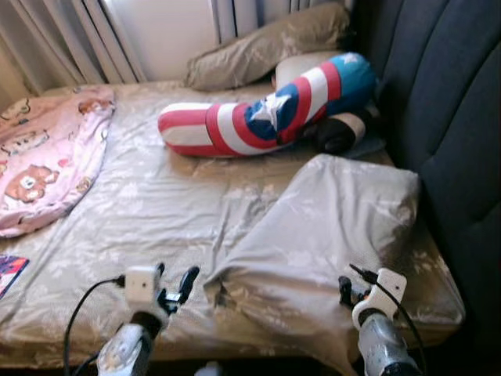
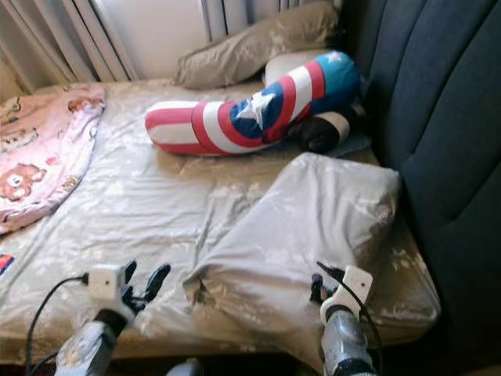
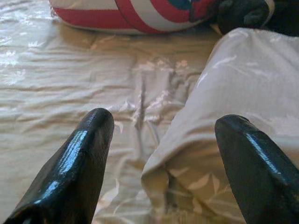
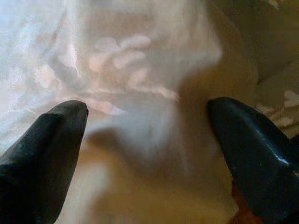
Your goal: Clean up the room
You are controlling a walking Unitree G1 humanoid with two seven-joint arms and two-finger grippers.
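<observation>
Both pincers stood spread and empty at the near end of the beige pillow [image 1: 329,235] on the bed [image 1: 156,211], left pincer [image 1: 178,288] and right pincer [image 1: 350,291] flanking it, apparently to lift and straighten it.

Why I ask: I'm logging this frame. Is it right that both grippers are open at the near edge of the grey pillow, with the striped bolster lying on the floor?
One slip: the striped bolster lies on the bed, as the left eye view shows. The left gripper and right gripper are indeed open at the grey pillow.

A beige pillow [image 2: 313,227] is laid on the bed [image 2: 133,204] beside the dark headboard [image 2: 446,141]. A striped bolster [image 2: 250,110] and pink blanket [image 2: 39,157] are seen beyond.
</observation>
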